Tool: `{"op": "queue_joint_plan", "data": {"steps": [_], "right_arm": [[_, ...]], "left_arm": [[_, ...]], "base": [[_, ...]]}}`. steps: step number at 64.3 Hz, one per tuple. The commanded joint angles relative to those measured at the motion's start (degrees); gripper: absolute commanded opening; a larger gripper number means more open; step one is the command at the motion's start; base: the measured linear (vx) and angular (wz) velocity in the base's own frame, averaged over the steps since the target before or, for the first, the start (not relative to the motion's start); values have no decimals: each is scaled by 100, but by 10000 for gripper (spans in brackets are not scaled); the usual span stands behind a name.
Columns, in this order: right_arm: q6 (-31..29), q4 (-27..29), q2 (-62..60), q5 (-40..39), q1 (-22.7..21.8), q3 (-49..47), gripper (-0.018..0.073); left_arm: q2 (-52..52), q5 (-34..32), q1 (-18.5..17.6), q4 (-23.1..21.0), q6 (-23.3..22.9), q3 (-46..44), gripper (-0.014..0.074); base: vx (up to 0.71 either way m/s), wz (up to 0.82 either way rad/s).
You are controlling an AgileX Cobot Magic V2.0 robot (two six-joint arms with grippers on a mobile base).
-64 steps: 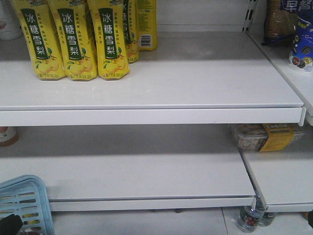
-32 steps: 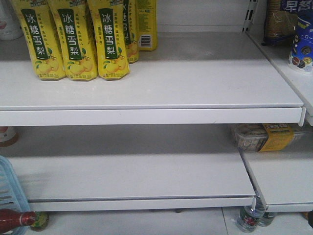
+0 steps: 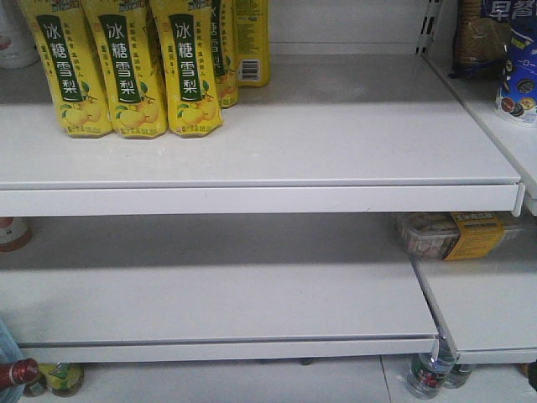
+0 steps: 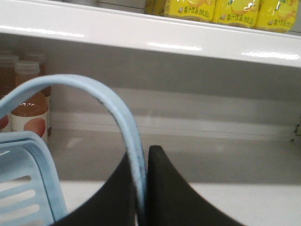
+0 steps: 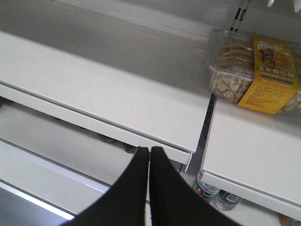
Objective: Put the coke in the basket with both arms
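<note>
The coke point(image 3: 17, 372) shows only as a red cap and a dark red neck poking in at the bottom left corner of the front-facing view, lying tilted with its cap toward the right; its body is cut off by the frame edge, so the white lettering cannot be seen. It sits below the lower shelf point(image 3: 218, 294), just beside a sliver of the basket point(image 3: 7, 340) at the left edge. The front view shows the row of yellow drink bottles point(image 3: 126, 71) on the upper shelf point(image 3: 277, 126); neither arm appears in it. The left wrist view gives what the front view lacks: the left gripper point(image 4: 142, 188) has its black jaws pinching the pale blue hoop handle point(image 4: 120, 120), which arches up and over to the left, and the slotted corner of the basket fills the lower left. Behind it stand orange drink bottles point(image 4: 29, 113) with white labels. The coke is not visible there. The right wrist view shows the right gripper point(image 5: 149, 188) with jaws pressed together on nothing, hanging over the shelf edge, and a clear snack box point(image 5: 254, 70) with a yellow label on the neighbouring shelf.
</note>
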Motion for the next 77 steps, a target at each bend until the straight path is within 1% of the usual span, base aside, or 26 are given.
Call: {"op": "queue_joint_plan", "data": {"steps": [1,9,21,77], "right_arm": [[-9,-23,46,-392,-7,-148,-6],[-9,-23,46,-392,-7,-148,-6],[-9,-23,46,-392,-7,-148,-6],[-9,-23,46,-392,-7,-148,-6]], "left_arm": [[-133,-980,3,192,278,-164,-6],[-133,-999,3,196,274,-164,-6],[-133,-1409,15,201,274,-164,-6],[-128,-1361,20,201,274,-180,-6]], "base": [[0,0],[0,0],[0,0],[0,0]]}}
